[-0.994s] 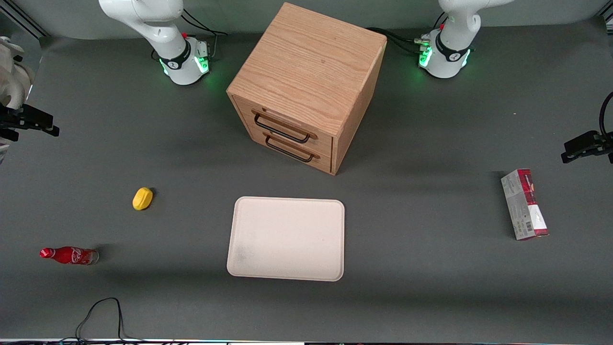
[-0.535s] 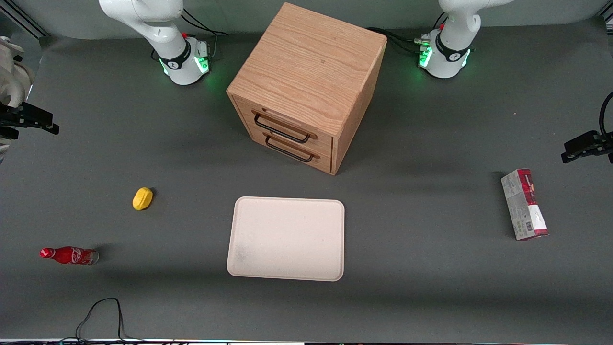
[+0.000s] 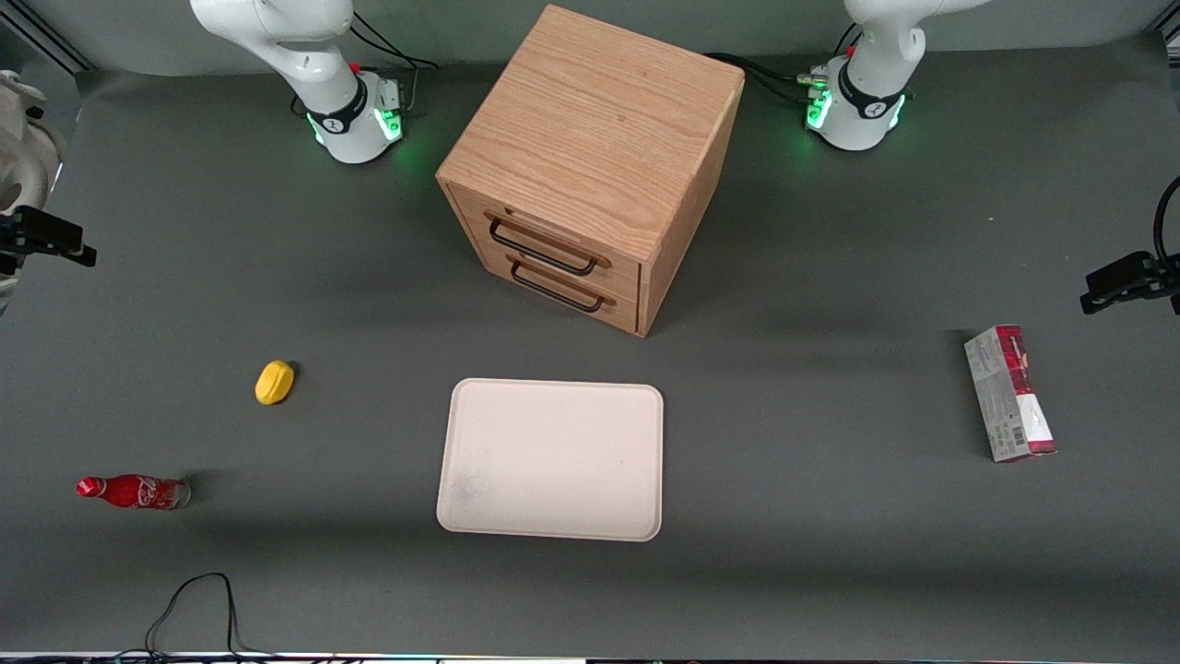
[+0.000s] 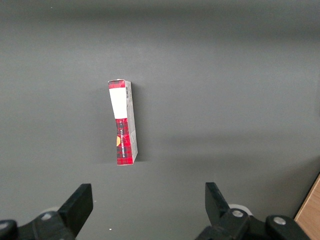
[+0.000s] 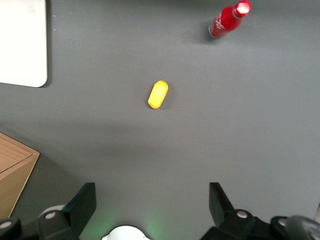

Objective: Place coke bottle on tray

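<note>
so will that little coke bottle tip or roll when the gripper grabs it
Probably tippy: the coke bottle stands upright on the table, slim and tall for its narrow base. Its round body would likely roll once knocked over, and its glossy surface may slip. The gripper, open, hangs well above the table, not near it.

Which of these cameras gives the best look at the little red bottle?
The front view: the coke bottle shows side-on there, cap, white lettering and clear base, away from the tray. The right wrist view, above the open pincer, looks down on the standing bottle, foreshortened. The left wrist view misses it.
</note>
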Motion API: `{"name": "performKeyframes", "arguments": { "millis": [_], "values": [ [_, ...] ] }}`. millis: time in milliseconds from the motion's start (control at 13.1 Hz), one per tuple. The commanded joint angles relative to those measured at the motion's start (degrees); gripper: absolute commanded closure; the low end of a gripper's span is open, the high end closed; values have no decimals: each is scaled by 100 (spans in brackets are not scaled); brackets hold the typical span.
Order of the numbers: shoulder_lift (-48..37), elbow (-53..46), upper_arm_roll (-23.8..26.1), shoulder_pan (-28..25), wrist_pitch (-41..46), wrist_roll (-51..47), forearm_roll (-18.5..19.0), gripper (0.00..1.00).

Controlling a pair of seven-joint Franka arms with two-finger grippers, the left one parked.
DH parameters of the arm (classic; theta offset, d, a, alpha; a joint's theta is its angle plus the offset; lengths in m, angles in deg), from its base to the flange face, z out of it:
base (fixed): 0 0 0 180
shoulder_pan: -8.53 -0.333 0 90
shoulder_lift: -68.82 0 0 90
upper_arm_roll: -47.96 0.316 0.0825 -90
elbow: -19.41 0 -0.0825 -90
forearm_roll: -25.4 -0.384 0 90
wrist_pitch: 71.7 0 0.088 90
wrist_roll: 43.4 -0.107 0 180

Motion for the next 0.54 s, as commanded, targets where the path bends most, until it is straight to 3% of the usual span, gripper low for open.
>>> {"name": "performKeyframes", "arguments": {
  "millis": [0,229,459],
  "values": [
    [1490,-1948,-34,357,690,-40,-78,0],
    [2616,-3137,62,991,683,204,-403,0],
    [2839,-3263,45,1114,525,540,-394,0]
  ]
}}
